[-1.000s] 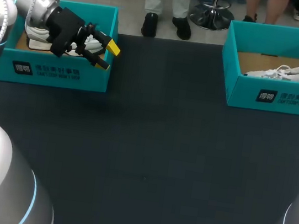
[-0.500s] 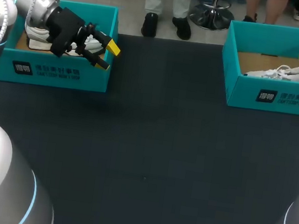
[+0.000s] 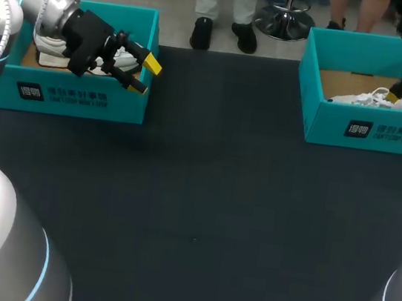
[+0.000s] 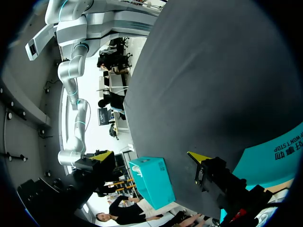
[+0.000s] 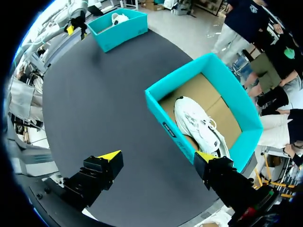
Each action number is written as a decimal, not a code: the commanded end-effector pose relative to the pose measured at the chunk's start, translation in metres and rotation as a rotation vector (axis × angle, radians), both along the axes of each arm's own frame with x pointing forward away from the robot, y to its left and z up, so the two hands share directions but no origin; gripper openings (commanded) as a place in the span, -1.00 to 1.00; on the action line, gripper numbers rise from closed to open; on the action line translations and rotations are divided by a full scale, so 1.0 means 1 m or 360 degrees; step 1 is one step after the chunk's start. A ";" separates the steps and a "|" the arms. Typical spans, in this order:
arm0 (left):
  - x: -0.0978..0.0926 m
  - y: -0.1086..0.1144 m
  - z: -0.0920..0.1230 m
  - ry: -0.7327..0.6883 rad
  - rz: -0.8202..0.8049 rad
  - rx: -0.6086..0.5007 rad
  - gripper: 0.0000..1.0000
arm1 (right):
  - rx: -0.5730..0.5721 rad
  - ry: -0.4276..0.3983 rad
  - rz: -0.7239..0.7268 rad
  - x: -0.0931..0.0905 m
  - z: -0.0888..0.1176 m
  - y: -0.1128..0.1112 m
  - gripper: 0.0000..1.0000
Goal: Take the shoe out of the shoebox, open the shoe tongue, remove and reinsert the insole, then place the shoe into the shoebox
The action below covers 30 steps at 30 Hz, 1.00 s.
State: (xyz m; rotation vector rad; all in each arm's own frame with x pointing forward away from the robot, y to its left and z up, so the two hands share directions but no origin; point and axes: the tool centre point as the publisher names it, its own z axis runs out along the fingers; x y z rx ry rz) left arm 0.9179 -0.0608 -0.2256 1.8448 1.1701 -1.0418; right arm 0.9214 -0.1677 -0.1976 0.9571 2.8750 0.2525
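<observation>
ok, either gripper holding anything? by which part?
Nothing is held. The right gripper is open over the white shoe, nothing between its fingers; the left gripper is open and empty by the other shoebox.

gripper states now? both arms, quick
left gripper: open, empty, at the left shoebox.
right gripper: open, empty, above the right shoebox with the white shoe in it.

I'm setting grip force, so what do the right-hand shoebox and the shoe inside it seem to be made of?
Shoebox: likely cardboard, matte teal outside, with a bare brown floor inside and thin straight walls. Shoe: white, and it looks like soft fabric or synthetic leather with cloth laces. Which of the two cannot be told from here.
</observation>
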 end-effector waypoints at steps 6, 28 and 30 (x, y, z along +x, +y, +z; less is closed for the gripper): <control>0.000 0.000 0.000 -0.0002 -0.0001 0.0002 1.00 | 0.0087 0.0132 0.0392 -0.030 -0.004 0.025 1.00; 0.000 0.000 0.000 -0.0002 -0.0001 0.0002 1.00 | 0.0281 0.0221 0.0845 -0.057 0.001 0.044 1.00; 0.000 0.000 0.000 -0.0002 -0.0001 0.0002 1.00 | 0.0281 0.0221 0.0845 -0.057 0.001 0.044 1.00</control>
